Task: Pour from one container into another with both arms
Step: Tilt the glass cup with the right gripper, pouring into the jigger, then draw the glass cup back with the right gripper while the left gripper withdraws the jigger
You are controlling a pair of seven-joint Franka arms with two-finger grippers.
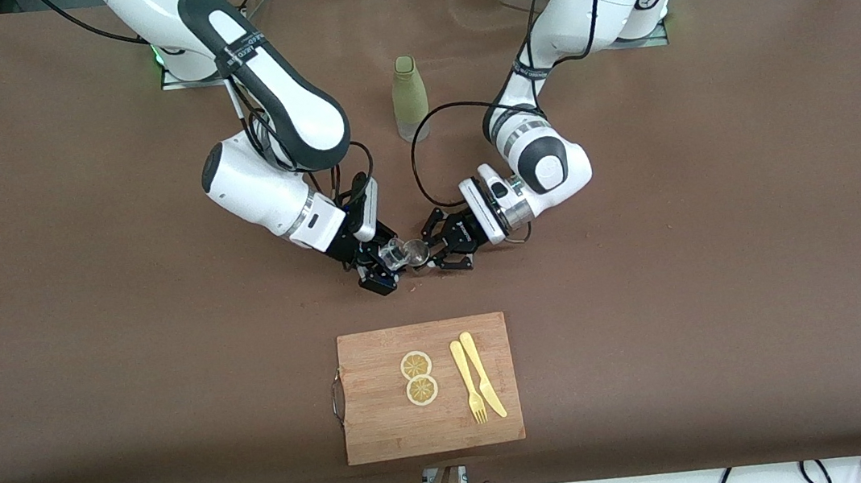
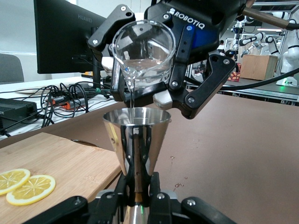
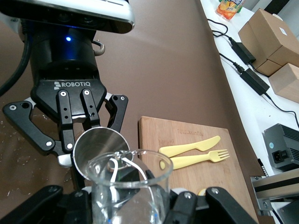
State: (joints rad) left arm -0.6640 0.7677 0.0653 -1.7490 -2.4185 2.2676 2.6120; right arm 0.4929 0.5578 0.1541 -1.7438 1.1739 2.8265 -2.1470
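Note:
Both arms meet over the middle of the table. My right gripper (image 1: 381, 267) is shut on a clear glass beaker (image 1: 393, 255), which is tilted with its lip over a small metal measuring cup (image 1: 418, 252). My left gripper (image 1: 434, 252) is shut on that cup's stem and holds it upright. In the left wrist view a thin stream of clear liquid runs from the beaker (image 2: 144, 51) into the cup (image 2: 136, 137), above my left gripper (image 2: 138, 196). The right wrist view shows the beaker (image 3: 128, 186) in my right gripper (image 3: 128, 207), with the cup (image 3: 100, 147) just under its lip.
A green bottle (image 1: 409, 98) stands between the arms' bases. A wooden cutting board (image 1: 387, 433) lies nearer the front camera, carrying two lemon slices (image 1: 418, 376), a yellow fork (image 1: 468, 383) and a yellow knife (image 1: 483, 373). A few drops (image 2: 180, 184) lie on the brown tabletop.

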